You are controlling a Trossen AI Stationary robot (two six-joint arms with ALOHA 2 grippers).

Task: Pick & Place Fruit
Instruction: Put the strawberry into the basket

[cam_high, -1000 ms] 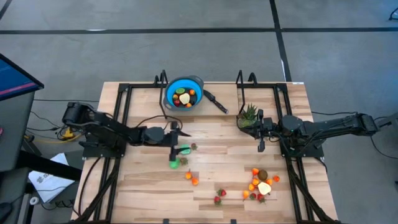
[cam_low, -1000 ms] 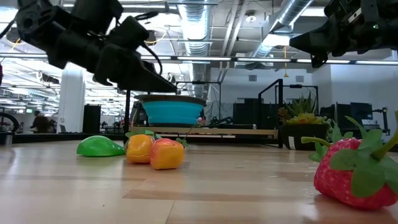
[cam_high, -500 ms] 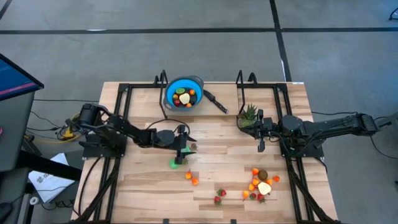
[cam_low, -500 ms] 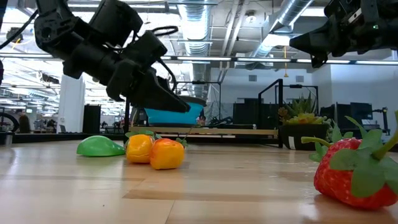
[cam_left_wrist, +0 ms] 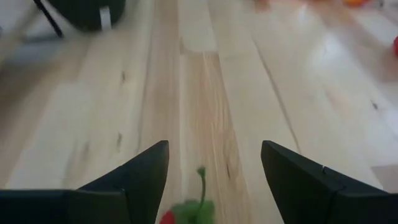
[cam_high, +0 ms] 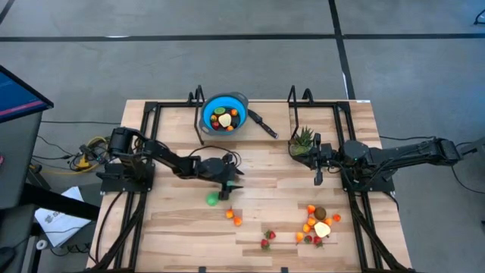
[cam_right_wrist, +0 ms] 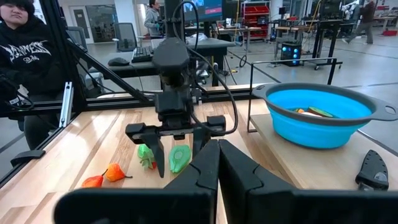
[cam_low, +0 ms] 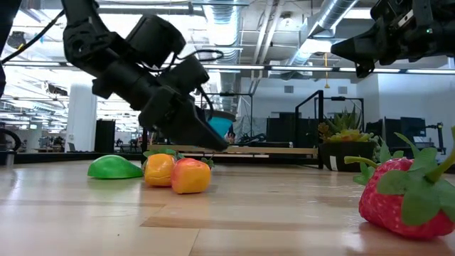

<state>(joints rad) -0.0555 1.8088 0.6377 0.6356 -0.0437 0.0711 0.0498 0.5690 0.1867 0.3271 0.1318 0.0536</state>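
Observation:
My left gripper (cam_high: 230, 180) stands open and low over the middle of the table, slanting down. A small red strawberry with green leaves (cam_left_wrist: 186, 212) lies on the wood between its two fingers, and I see no touch. A green fruit (cam_high: 212, 199) lies just nearer the front edge. Two orange pieces (cam_high: 233, 218) lie still nearer that edge, and in the low view (cam_low: 175, 173) they sit in front of the gripper (cam_low: 215, 141). More fruit lies in a heap (cam_high: 318, 224) at the front right. My right gripper (cam_right_wrist: 217, 158) is shut and held high at the right, touching nothing.
A blue bowl (cam_high: 224, 114) with fruit inside stands at the far edge, a black handle (cam_high: 263, 123) beside it. A spiky green plant (cam_high: 303, 139) stands near the right arm. Two strawberries (cam_high: 267, 240) lie at the front. A person (cam_right_wrist: 28, 56) sits beyond the table.
My left gripper has gone toward the table's right edge and down, tipping more steeply, until its open fingers stand on either side of the strawberry. The fruit on the table has kept its place.

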